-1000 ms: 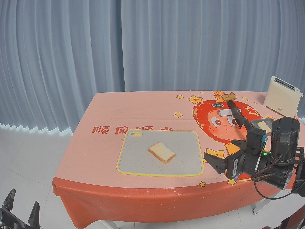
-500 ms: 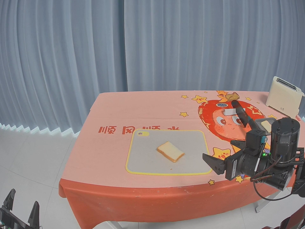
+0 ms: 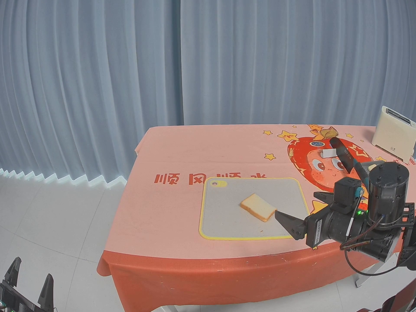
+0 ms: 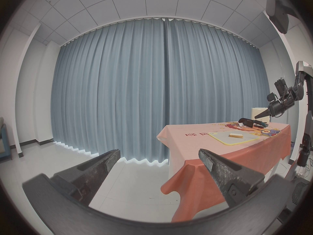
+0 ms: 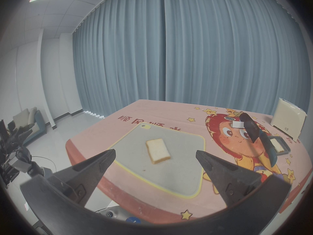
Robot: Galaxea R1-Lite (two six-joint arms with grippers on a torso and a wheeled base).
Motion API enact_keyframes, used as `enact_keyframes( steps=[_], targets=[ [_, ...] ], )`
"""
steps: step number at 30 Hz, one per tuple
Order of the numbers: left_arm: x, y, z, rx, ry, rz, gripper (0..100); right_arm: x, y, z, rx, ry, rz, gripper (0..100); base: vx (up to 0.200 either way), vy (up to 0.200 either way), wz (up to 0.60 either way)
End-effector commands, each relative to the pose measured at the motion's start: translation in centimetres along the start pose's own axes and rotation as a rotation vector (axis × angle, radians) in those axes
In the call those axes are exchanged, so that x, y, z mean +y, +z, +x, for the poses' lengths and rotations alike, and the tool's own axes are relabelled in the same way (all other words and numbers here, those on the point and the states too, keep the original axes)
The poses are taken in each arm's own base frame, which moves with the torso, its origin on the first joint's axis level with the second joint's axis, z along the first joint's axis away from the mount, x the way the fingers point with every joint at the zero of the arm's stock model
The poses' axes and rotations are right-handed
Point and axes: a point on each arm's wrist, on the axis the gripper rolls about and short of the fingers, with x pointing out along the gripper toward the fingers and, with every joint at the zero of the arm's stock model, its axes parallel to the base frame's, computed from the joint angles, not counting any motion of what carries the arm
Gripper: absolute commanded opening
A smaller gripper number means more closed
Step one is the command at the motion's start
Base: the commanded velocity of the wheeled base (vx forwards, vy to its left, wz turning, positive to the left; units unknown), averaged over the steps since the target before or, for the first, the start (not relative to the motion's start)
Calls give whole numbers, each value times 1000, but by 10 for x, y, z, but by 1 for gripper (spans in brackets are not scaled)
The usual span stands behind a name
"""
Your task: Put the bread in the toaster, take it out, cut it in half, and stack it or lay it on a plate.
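Blue-grey curtains [image 3: 173,48] hang behind a table [image 3: 173,161] covered in a salmon-pink cloth printed with stars and a cartoon face. Near the middle of the table lies a grey cutting board [image 3: 225,213] with a yellow rim. One slice of bread [image 3: 258,207] lies flat on it, toward the 3 o'clock side of the board's middle. The toaster [image 3: 395,134], cream-coloured and upright, stands at about 2 o'clock from the bread, at the far right corner of the table and well apart from the board. Between the two lies a knife [image 3: 344,154] with a dark blade and a teal handle, over the cartoon face. Its handle end is beside a small dark tray [image 5: 287,150] that holds a second slice [image 5: 277,144]. The right claw [image 3: 298,206] hangs at 4 o'clock from the bread, above the board's near right corner, with its fingers spread apart and holding nothing. The left claw [image 3: 34,268] sits low at 8 o'clock, off the table and over the pale floor tiles, also spread apart and holding nothing.
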Motion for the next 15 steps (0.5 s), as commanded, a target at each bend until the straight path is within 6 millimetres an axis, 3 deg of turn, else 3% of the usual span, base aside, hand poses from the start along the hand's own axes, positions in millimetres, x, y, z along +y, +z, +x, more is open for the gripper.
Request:
enact_keyframes(
  steps=[1,15],
  targets=[
    [0,-5,0,1,0,0,100,1,1,0,-7,-8,0,100,0,0,0],
    [0,-5,0,1,0,0,100,1,14,-8,-61,21,25,100,0,0,0]
  ],
)
